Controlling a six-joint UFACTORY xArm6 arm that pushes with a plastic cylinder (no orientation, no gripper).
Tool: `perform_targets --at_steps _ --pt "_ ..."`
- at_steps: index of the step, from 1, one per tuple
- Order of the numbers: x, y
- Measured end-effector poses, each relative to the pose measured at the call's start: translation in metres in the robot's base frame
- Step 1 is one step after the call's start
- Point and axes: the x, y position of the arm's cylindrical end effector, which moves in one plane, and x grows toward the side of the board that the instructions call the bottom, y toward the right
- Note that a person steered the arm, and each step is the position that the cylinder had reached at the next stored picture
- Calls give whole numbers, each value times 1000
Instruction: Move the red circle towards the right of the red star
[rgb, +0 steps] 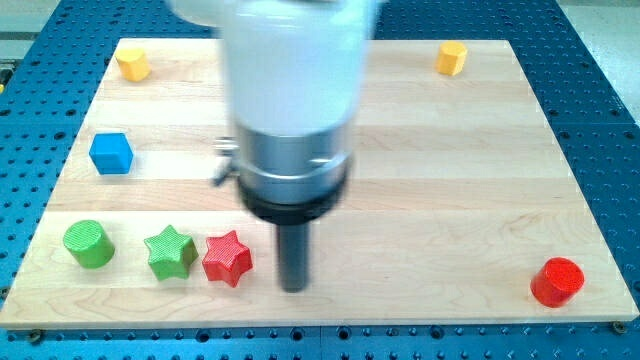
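My tip (293, 287) is resting on the wooden board (450, 170) just beside the red star (227, 258), at the star's 3 o'clock, with a narrow strip of bare wood showing between them. There are no fingers on this arm to open or clench; the rod is simply a pusher and is gripping nothing and touching no block.

The red circle (557, 281) is sitting well apart, near the board's lower right corner at the view's bottom right, roughly at 3 o'clock from my tip and at about the same height in the view. That line-up matters: the spot where my tip is standing is about where the circle should end up, so I judge the tip is on the wrong side of it for pushing. It would need to travel round to the circle's 3 o'clock side and then shove it toward 9 o'clock along the bottom strip.

The green star (170, 252) is lying almost against the red star at its 9 o'clock, with the green cylinder (88, 244) farther that way, so an overlong push could jostle that row. The blue cube (111, 153) and two yellow blocks (133, 63) (452, 58) are lying well clear toward 12 o'clock.
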Motion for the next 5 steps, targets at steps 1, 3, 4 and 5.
perform_targets --at_steps 1,3,4,5 --pt "0 -71" --pt "-44 86" --pt "-81 232" --pt "-86 369"
